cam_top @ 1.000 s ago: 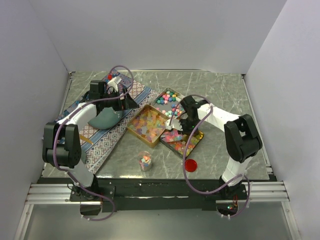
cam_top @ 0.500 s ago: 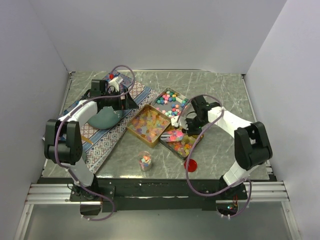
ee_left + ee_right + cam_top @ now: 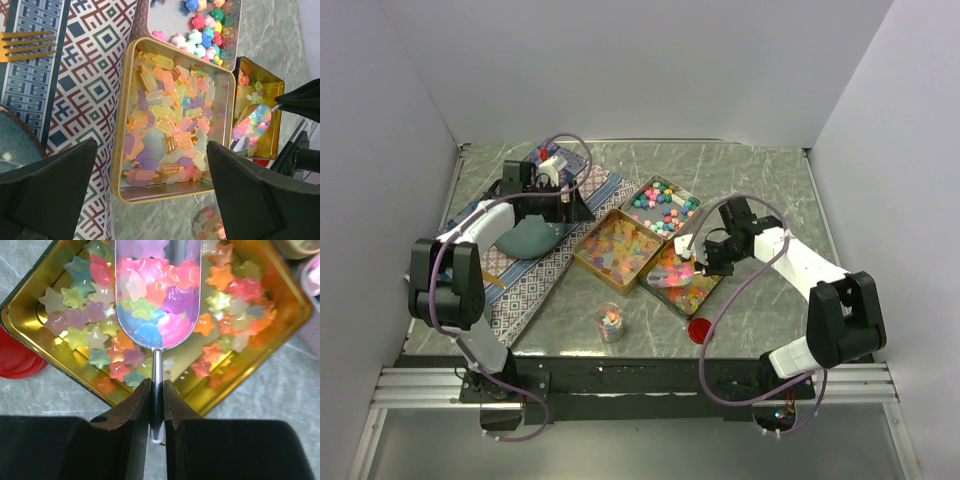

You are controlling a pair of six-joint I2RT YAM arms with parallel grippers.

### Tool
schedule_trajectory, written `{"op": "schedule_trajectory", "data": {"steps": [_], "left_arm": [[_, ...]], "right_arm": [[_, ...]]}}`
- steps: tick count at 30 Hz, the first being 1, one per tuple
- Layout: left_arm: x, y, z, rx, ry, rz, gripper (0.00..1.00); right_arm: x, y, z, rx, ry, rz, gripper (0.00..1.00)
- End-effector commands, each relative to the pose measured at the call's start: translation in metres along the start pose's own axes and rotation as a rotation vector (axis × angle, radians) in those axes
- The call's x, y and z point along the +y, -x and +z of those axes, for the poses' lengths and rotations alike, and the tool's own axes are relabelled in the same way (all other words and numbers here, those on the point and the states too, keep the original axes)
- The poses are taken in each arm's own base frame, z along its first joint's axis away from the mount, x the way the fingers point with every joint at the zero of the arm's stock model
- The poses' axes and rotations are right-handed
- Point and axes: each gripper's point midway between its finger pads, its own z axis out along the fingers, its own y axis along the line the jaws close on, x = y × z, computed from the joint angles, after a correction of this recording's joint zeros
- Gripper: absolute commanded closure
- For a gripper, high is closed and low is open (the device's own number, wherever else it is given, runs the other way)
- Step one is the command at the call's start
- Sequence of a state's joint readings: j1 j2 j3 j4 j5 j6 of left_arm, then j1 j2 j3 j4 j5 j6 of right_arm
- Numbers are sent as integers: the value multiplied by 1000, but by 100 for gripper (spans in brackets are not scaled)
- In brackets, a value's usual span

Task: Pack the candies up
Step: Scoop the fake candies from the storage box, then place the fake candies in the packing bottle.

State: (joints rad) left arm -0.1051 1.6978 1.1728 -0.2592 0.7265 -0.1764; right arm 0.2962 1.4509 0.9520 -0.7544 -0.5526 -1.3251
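Note:
Three gold tins hold candies: pastel flower ones (image 3: 663, 205), translucent yellow-pink ones (image 3: 617, 250) and star ones (image 3: 688, 285). My right gripper (image 3: 157, 385) is shut on the handle of a metal scoop (image 3: 158, 295). The scoop is full of star candies and hangs just above the star tin (image 3: 280, 310). The scoop also shows in the left wrist view (image 3: 255, 120). My left gripper (image 3: 150, 150) is open and empty, high by the far left side of the middle tin (image 3: 170, 192). A small clear cup (image 3: 610, 322) with a few candies stands in front of the tins.
A patterned cloth (image 3: 535, 270) lies at the left with a dark teal plate (image 3: 527, 238) and a gold fork (image 3: 25, 42) on it. A red round disc (image 3: 700, 329) lies by the star tin's near corner. White walls close in three sides.
My right arm has swung out to the right and drawn the scoop back over the star tin. The left arm has hardly moved.

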Motion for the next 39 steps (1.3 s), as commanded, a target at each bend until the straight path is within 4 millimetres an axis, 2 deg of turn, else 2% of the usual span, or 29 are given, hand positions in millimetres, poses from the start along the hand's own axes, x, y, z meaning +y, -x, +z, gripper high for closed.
{"op": "schedule_trajectory", "data": {"steps": [1,3,9,15,18,23,24,25,26,28,30,31,33,35,36,39], "left_arm": [[-9,7,-15,-39,10,75,2],[-9,4,-18,-35,20,80,2],[-11,3,-22,-43,25,97,2],[-20,20,-30,-92,19,133,2],[-26,28,-37,-118,19,149,2],[-32,38,-55,-168,33,158,1],[-32,39,-57,-176,39,154,1],[-31,39,-59,-183,47,150,1],[-31,42,-64,-200,61,152,1],[-20,44,-66,-227,134,124,1],[-9,49,-73,-261,220,99,1],[-6,52,-76,-272,249,94,3],[-1,58,-84,-299,303,89,3],[-2,62,-93,-327,325,94,3],[-1,61,-96,-330,337,88,3],[1,58,-103,-345,375,74,3]], "right_arm": [[-6,10,-2,-69,-62,-30,100],[-5,10,0,-78,-74,-23,100],[-3,26,-18,-145,-150,6,100],[-3,44,-40,-202,-226,70,100],[-1,51,-46,-232,-246,94,100],[-5,66,-65,-209,-285,30,100],[-1,67,-68,-197,-267,33,100],[-5,78,-78,-203,-279,9,100],[-6,80,-82,-192,-280,2,100],[-4,89,-91,-182,-273,-17,100],[5,99,-92,-166,-248,-52,100],[11,112,-92,-170,-227,-95,100],[21,118,-91,-143,-200,-133,100],[31,135,-90,-148,-171,-190,100],[35,133,-89,-118,-159,-197,100],[45,147,-88,-90,-127,-246,100]]}}
